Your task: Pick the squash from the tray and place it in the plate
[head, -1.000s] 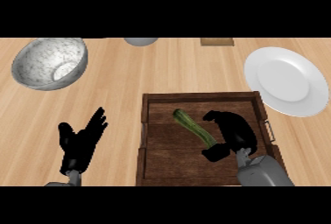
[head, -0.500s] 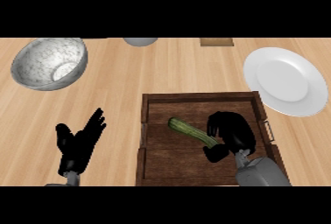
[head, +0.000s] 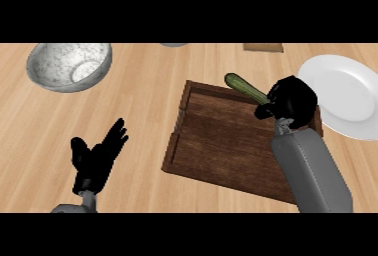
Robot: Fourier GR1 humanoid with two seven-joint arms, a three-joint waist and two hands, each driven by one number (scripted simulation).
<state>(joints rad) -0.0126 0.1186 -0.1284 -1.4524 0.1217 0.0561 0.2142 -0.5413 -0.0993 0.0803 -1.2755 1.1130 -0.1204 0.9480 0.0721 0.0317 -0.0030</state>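
Observation:
The squash (head: 245, 88) is a long green vegetable, held up over the far edge of the dark wooden tray (head: 221, 145). My right hand (head: 291, 97) is shut on its near end, and its far end sticks out to the upper left. The white plate (head: 347, 95) lies just to the right of that hand, partly hidden by it and cut by the view's edge. My left hand (head: 96, 157) rests open at the lower left, fingers up, well away from the tray.
A speckled grey bowl (head: 70, 65) stands at the far left of the wooden counter. A grey object (head: 174, 44) and a brown object (head: 263, 47) peek in at the far edge.
My right hand has lifted the squash off the tray's floor and carried it toward the far edge, nearer the plate. The view has shifted a little, and the tray has turned on the counter. The left hand stays put.

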